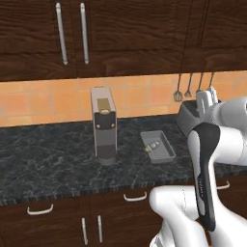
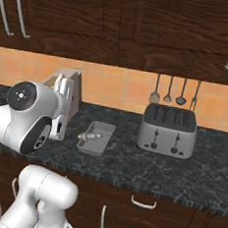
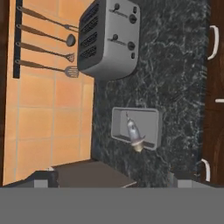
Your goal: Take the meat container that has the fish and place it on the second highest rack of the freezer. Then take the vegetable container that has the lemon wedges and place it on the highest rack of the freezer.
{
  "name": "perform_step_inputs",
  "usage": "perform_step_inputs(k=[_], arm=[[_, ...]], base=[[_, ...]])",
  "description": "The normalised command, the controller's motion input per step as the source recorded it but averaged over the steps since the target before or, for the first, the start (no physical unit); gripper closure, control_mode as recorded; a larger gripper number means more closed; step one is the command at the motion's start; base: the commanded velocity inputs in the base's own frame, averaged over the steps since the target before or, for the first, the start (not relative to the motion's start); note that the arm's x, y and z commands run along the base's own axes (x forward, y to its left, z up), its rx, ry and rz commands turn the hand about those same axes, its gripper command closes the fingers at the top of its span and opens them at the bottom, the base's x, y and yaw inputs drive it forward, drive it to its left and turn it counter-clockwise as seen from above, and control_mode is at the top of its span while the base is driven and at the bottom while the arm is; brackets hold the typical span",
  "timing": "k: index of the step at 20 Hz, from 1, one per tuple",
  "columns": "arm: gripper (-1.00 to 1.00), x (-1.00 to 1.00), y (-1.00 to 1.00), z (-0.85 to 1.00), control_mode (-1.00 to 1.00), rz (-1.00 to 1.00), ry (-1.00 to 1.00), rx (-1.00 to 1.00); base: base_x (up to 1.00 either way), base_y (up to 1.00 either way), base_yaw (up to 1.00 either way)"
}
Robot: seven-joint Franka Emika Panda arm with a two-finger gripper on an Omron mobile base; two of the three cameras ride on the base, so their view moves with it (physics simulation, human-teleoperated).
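A home kitchen, rendered in simulation.

A black speckled stone counter [image 2: 145,171] runs beneath dark wood wall cupboards [image 1: 120,34] with long metal bar handles and above matching drawers with curved pulls. The wall between is an orange tile backsplash [image 1: 48,99], where 4 cooking utensils [image 2: 175,92] hang from a rail. A silver 4-slot toaster [image 2: 167,129] stands toward the counter's back edge, a grey coffee machine [image 1: 103,125] further left, and between them sits a shallow grey tray [image 1: 157,146] holding a small fish [image 3: 133,131].

The meat container [image 1: 158,146] with the fish [image 1: 153,145] sits on the counter [image 1: 48,159] beside the coffee machine [image 1: 103,125].
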Motion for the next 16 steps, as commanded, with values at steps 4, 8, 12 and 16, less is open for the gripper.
perform_step_inputs(k=[4,8,12,16], arm=[[-1.0,0.07,0.0,-0.29,-1.0,-0.05,0.07,0.0],[-1.0,0.02,0.0,-0.66,-1.0,0.03,0.28,-0.02],[-1.0,0.03,0.0,-0.71,-1.0,0.11,0.26,0.0],[-1.0,0.36,0.0,-0.63,-1.0,0.14,0.34,0.0]], base=[[0.04,0.04,-0.06],[0.0,0.0,0.0],[0.0,0.0,0.0],[0.0,0.0,0.0]])
